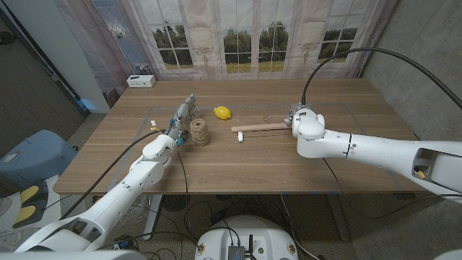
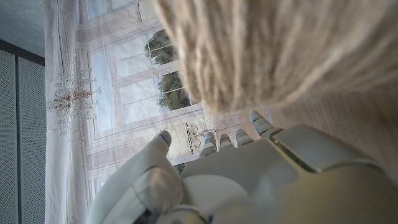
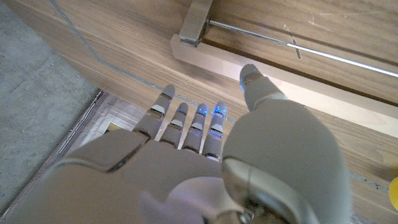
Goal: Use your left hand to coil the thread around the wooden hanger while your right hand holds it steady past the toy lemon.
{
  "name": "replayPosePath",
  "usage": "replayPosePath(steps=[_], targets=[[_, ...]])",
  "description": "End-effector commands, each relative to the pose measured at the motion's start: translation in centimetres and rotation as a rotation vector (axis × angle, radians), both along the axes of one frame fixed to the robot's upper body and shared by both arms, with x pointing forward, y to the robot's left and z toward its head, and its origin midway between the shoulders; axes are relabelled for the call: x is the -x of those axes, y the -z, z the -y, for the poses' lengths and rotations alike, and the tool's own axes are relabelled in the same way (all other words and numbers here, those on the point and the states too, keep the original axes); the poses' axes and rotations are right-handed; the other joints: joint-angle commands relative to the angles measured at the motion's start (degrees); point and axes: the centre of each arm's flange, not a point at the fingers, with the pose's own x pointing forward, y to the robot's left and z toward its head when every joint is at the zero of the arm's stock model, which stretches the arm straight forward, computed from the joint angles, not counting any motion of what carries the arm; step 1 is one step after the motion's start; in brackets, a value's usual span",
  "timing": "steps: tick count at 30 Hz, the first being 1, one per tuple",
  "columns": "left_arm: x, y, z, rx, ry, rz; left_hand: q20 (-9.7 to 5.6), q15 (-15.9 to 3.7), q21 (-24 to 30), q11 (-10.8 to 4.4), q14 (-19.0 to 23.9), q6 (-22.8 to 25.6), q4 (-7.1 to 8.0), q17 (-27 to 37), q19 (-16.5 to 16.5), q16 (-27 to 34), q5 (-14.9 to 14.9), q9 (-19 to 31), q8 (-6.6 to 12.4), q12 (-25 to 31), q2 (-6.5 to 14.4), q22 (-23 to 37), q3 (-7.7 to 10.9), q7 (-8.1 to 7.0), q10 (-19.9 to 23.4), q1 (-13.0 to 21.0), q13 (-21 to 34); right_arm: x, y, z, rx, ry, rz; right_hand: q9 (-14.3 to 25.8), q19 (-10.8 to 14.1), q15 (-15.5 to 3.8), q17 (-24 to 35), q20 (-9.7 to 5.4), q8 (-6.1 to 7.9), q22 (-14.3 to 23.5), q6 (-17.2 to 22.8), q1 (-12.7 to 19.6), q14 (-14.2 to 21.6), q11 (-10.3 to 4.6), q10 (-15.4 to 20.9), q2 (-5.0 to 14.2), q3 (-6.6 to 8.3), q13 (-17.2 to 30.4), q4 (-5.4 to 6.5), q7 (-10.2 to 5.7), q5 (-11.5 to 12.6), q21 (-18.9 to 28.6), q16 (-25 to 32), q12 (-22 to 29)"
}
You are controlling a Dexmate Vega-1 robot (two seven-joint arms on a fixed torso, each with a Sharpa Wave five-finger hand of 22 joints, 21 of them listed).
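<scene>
Left hand reaches forward, fingers extended; right hand open, fingers straight.

Bare counter lies open in front of the wooden hanger, while the toy lemon and thread spool crowd the stretch beside its end
</scene>
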Motion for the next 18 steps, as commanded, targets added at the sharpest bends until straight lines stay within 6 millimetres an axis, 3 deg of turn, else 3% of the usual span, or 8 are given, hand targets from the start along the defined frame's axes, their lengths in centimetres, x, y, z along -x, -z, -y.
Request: replayPosePath(steps=[1,9,18], targets=[[-0.2,0.0,-0.1,0.000,-0.003,-0.006,0.25,-0.21,-0.2,-0.11,-2.8,0.1,0.01,0.2,-0.1,0.1,0.0,0.2,-0.09,0.1,-0.2,0.1,-0.01,-0.25,0.2,0.0,0.2,-0.9,0.6,-0.2,0.024,0.019,-0.042,0.2,0.4,-4.98,0.2,0.17,0.51,0.3,0.9,0.9,0.6,0.03,0.6,0.01,-0.30,0.2,0.32,0.20,0.2,0.4,0.3,0.4],[-0.4,-0.2,0.0,-0.003,-0.001,-0.012,0.36,-0.22,-0.3,0.00,-2.7,0.1,0.02,0.2,0.0,0.1,0.0,0.2,-0.13,0.0,-0.2,0.1,-0.06,-0.21,0.2,0.0,0.2,-1.7,1.1,0.0,0.015,0.027,-0.074,0.2,0.5,-4.94,0.3,0.17,0.77,0.3,2.0,1.3,0.7,0.15,1.2,0.18,-0.60,0.2,0.62,0.23,0.2,0.4,0.4,0.6],[-0.7,-0.4,-0.1,-0.005,-0.001,-0.018,0.58,-0.13,-0.5,-0.05,-2.7,0.1,0.02,0.2,0.0,0.1,0.0,0.2,-0.19,0.0,-0.2,0.1,-0.10,-0.25,0.3,0.0,0.2,-2.8,1.5,0.0,0.012,0.028,-0.099,0.3,1.0,-5.46,0.5,-0.18,1.92,0.4,6.8,2.6,1.5,-0.02,4.5,1.25,-1.50,0.4,1.21,-0.01,-0.1,0.4,0.9,1.5]])
